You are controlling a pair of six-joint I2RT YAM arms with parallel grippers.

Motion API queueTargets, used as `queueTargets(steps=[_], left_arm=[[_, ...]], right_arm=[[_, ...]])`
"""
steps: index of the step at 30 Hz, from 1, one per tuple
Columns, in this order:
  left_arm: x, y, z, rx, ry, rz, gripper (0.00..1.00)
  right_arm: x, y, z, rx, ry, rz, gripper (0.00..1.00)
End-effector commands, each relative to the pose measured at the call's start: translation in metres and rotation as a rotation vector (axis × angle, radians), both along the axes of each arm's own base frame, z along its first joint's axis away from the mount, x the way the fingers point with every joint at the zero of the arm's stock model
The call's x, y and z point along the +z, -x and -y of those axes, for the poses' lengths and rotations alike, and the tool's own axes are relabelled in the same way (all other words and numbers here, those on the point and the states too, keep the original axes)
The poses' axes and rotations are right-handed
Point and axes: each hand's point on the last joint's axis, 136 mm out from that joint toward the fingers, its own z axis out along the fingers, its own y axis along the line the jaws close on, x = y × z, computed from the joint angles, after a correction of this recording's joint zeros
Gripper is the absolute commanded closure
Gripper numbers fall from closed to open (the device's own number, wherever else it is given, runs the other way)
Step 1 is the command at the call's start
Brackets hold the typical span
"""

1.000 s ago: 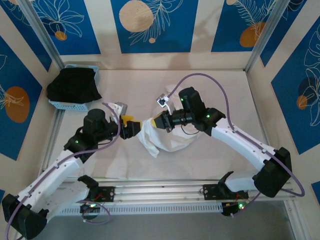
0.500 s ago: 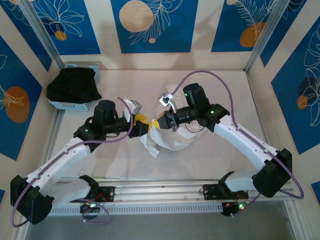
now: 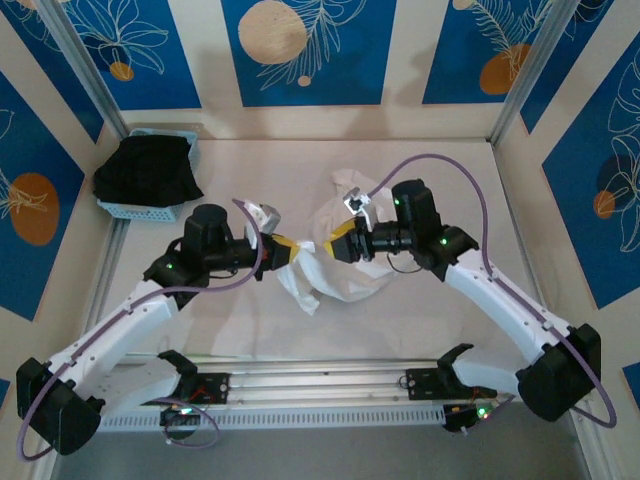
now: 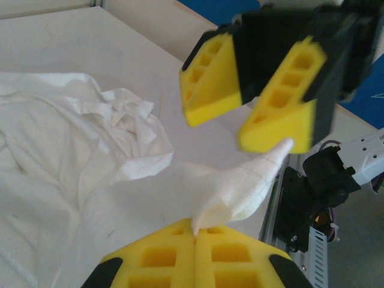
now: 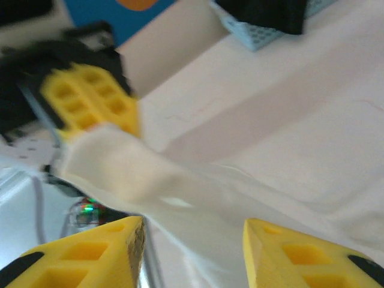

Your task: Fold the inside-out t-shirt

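Right gripper (image 3: 337,243) let go; t-shirt (image 3: 345,280) tapers leftward

Both arms are bent inward above the inside-out t-shirt (image 3: 350,282), a raised peak of which is pinched between the closed fingers (image 4: 157,259) of the left gripper (image 3: 291,250), while the right gripper (image 3: 341,243), just beside it, is held with fingers (image 5: 90,259) parted.

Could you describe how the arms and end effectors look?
The left arm and right arm are white with black joints, green lights and purple cables. The left end effector and right end effector have yellow wedge-shaped fingers with rectangular holes.
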Motion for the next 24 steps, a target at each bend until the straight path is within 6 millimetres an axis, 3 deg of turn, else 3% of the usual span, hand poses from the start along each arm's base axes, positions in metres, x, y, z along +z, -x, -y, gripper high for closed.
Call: queueTargets(steps=[1,4,9,20,21,24], left_arm=[[0.008,-0.002,-0.003,0.013,0.019,0.028,1.00],[0.010,0.000,-0.003,0.011,0.022,0.031,1.00],[0.011,-0.003,-0.003,0.021,0.020,0.029,1.00],[0.009,-0.005,-0.004,0.033,0.011,0.024,1.00],[0.008,-0.007,-0.004,0.044,0.005,0.025,1.00],[0.002,-0.021,-0.014,0.141,-0.028,0.019,1.00]], right_arm=[[-0.029,-0.031,0.012,-0.115,0.081,0.136,0.51],[-0.048,-0.039,0.009,-0.108,0.089,0.136,0.50],[-0.062,-0.023,-0.010,0.056,0.025,0.128,0.48],[-0.074,-0.031,-0.035,0.171,-0.015,0.135,0.47],[-0.072,-0.031,-0.038,0.183,-0.022,0.131,0.50],[-0.056,-0.027,-0.034,0.185,-0.069,0.133,0.82]])
